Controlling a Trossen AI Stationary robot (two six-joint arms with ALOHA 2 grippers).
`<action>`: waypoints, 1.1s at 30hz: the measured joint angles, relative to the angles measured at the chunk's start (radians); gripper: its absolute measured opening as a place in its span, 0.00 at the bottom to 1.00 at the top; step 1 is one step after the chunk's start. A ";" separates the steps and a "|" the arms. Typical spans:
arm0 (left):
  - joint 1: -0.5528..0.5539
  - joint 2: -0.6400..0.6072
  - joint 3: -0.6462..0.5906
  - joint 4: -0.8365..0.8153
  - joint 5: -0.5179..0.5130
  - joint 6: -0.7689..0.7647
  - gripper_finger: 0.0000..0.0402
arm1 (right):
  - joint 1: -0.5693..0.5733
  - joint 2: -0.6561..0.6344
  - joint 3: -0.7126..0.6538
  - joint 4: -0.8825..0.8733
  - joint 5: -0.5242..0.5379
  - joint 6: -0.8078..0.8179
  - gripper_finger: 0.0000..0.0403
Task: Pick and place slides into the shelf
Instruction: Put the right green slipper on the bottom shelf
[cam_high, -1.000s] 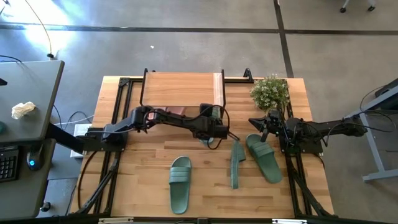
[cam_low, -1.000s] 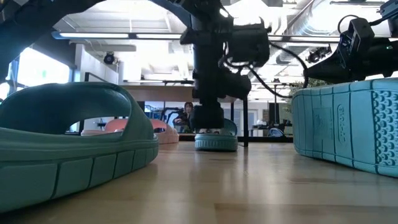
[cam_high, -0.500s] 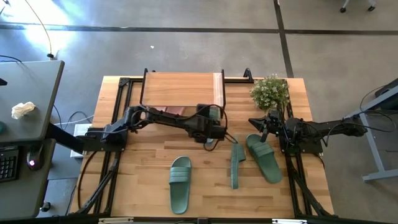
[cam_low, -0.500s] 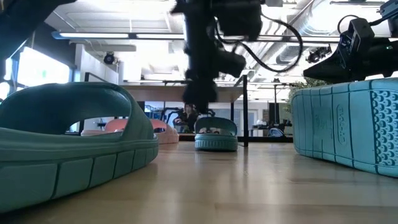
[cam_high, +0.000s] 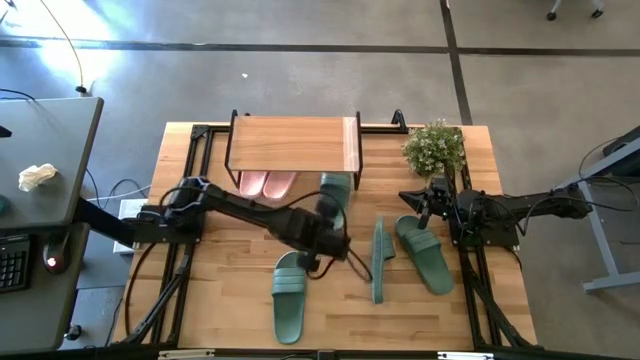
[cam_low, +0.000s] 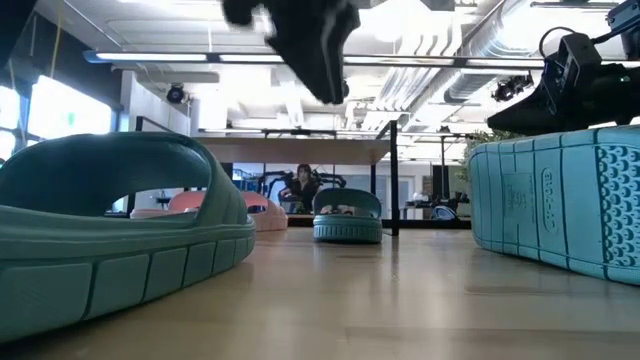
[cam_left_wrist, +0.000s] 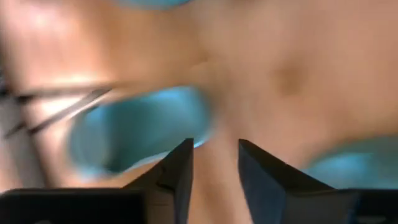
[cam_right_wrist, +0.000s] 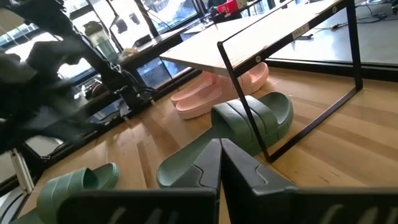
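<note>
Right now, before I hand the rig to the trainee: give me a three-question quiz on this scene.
1. True or false: the light pink rubber slide pair lies under the wooden-topped black-frame shelf.
2. How many dark green rubber slides show in the high view? A two, B three, C four.
3. Which tool is open and holding nothing?

Key: 1 true. 2 C. 3 the left tool; the right tool is shut.

A robotics lab: concrete floor (cam_high: 300, 85), exposed ceiling ducts (cam_low: 480, 45), computer desk (cam_high: 40, 160)
</note>
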 joint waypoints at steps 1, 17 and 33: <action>-0.012 -0.004 0.000 0.008 0.066 0.021 0.23 | 0.000 0.000 0.000 0.000 -0.003 0.000 0.00; -0.089 -0.049 -0.185 0.310 0.339 -0.001 0.01 | 0.000 0.000 0.000 0.000 -0.080 0.025 0.00; -0.026 -0.084 -0.556 0.689 0.047 -0.210 0.00 | 0.000 0.000 0.000 -0.005 -0.082 0.021 0.00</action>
